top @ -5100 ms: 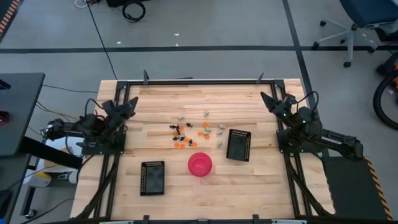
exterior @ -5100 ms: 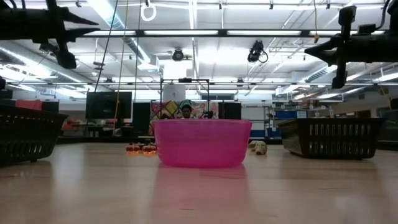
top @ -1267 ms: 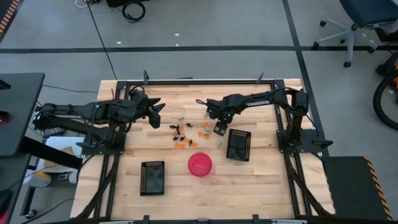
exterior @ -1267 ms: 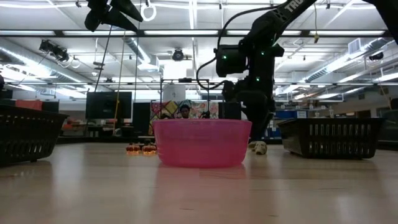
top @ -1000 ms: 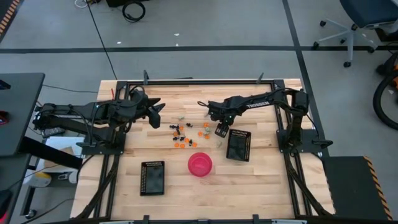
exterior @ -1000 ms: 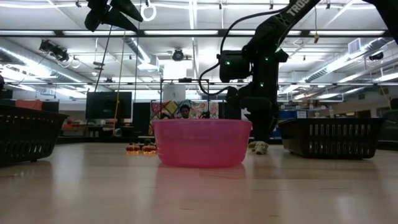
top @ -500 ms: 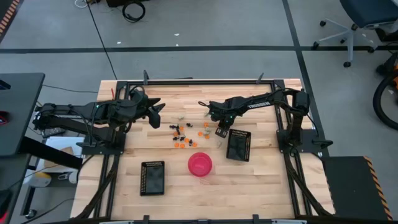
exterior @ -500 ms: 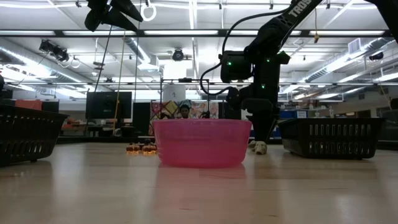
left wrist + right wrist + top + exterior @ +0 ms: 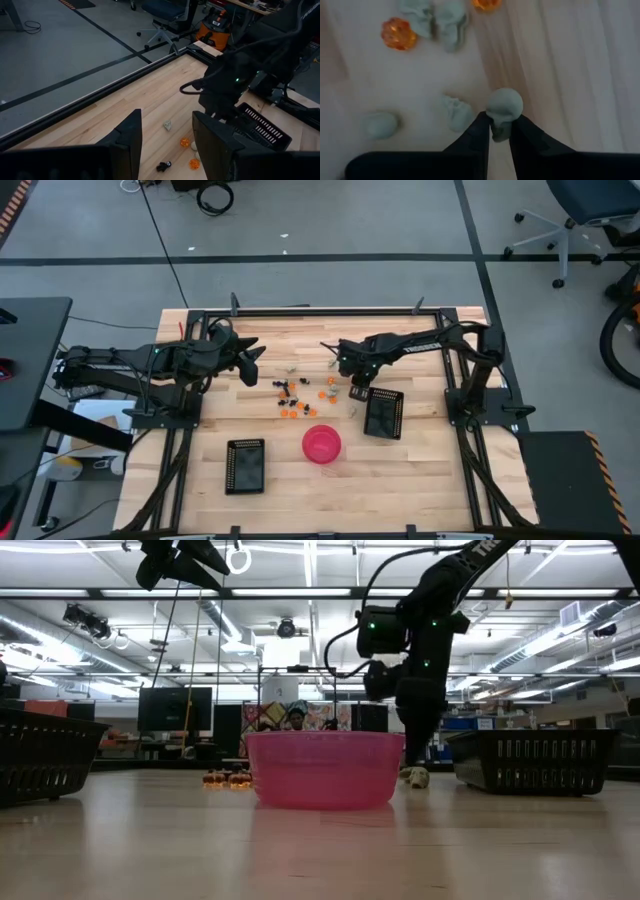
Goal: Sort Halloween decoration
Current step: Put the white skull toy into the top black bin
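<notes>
The Halloween decoration [image 9: 291, 386] lies scattered on the wooden table as tiny orange, black and pale pieces. My right gripper [image 9: 357, 388] points down at the pile's right end, next to the right black tray [image 9: 384, 413]. It is shut on a pale skull-shaped piece [image 9: 504, 112]. Other pale pieces [image 9: 455, 111] and an orange one [image 9: 398, 33] rest on the wood below it. My left gripper [image 9: 252, 365] hovers open over the table's far left, with nothing between its fingers [image 9: 131, 145]. My right gripper pinches the pale skull-shaped piece by its lower end [image 9: 500, 131] between its two fingertips [image 9: 476, 135]. The fingers come from above, pointing steeply down. The piece's rounded top stands out beyond the tips; it seems just clear of the table.
A pink bowl [image 9: 321, 444] stands near the table's front middle, and a second black tray [image 9: 246, 465] sits at the front left. A black frame [image 9: 320, 311] runs along the table's far edge. Bare wood lies between bowl and trays.
My right gripper has moved sideways and down over the right end of the pile, close to the right tray, and its wrist has turned far. My left gripper has moved sideways and opened.
</notes>
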